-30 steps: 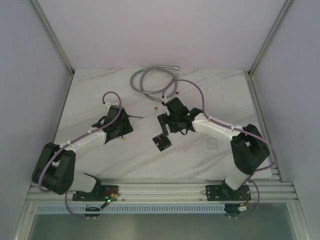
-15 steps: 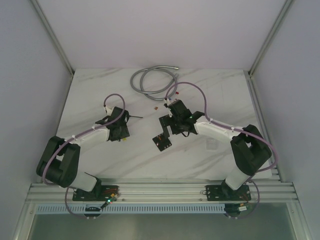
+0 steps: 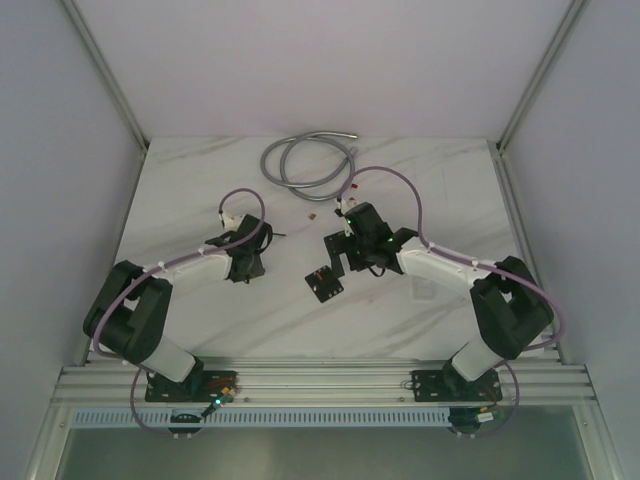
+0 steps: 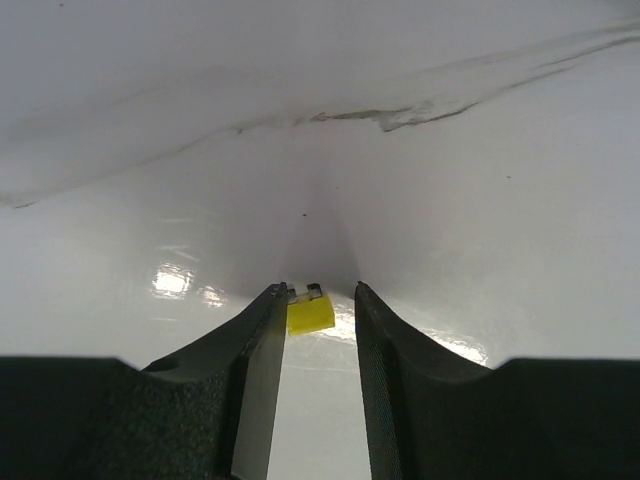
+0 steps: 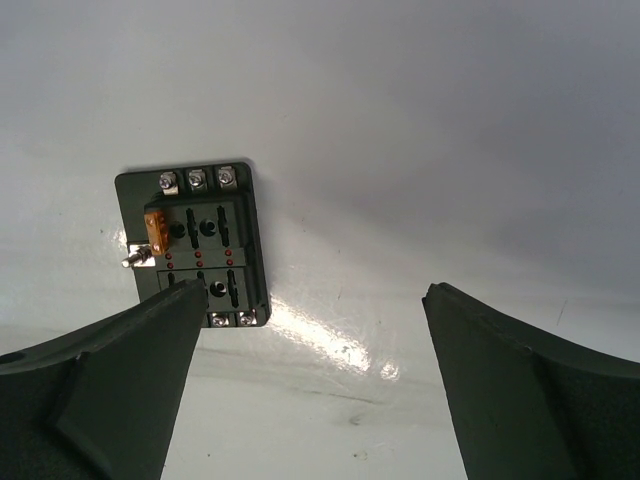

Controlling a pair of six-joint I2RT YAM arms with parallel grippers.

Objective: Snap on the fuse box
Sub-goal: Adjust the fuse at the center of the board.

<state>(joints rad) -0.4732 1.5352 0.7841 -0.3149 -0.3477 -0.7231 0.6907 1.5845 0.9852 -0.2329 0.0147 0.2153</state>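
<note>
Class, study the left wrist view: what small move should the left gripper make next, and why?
Probably close the left gripper: the yellow fuse lies on the table between its part-open jaws, close to one, not yet gripped.

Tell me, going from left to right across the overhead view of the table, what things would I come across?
left gripper → fuse box → small red piece → faint clear square piece

Fuse box (image 5: 205, 240): near corner hidden behind a finger (image 5: 120, 380) of the right pincer (image 5: 315, 292). Red speck (image 3: 353, 187) beside the cable (image 3: 264, 158): too small to identify.
</note>
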